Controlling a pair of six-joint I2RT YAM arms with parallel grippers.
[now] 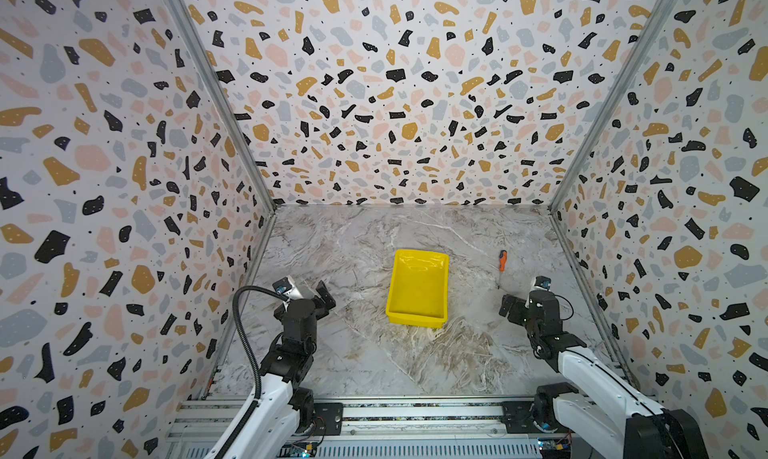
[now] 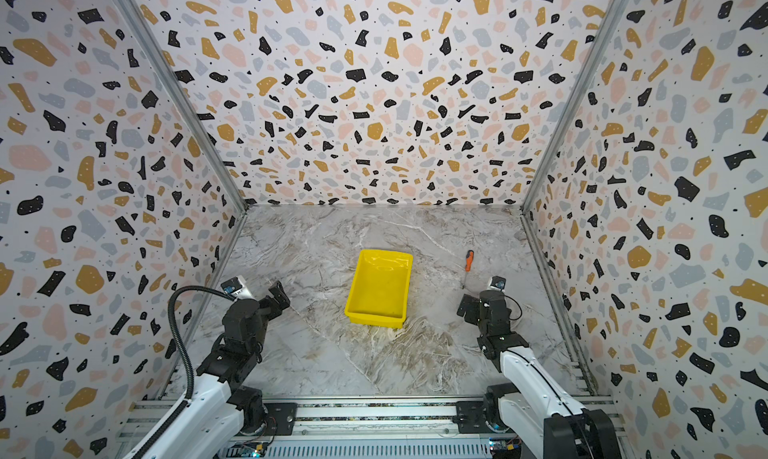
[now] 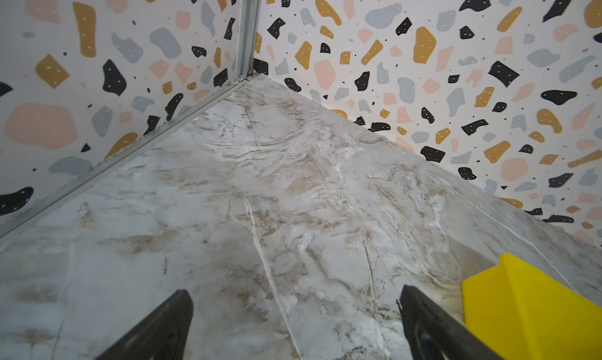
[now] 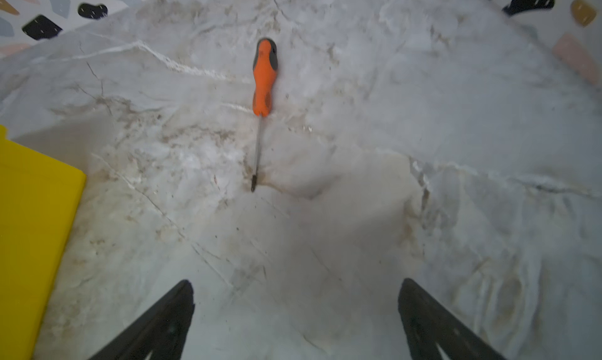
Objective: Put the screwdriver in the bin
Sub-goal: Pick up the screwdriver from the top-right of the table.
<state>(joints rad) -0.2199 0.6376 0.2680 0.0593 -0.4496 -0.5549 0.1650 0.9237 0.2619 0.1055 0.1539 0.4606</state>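
Item count on one grey marble-patterned bench (image 1: 353, 353):
- One small screwdriver (image 1: 502, 261) with orange handle, black cap and thin dark metal shaft.
- One bright yellow rectangular plastic bin (image 1: 417, 286).
- Two black pincers: the left pincer (image 3: 294, 293) and the right pincer (image 4: 294, 283).

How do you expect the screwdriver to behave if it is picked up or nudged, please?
The screwdriver looks rigid, so it should not flex. Its rounded handle may roll on the smooth tabletop if nudged. Gripped by the thin shaft, it would probably tilt handle-down.
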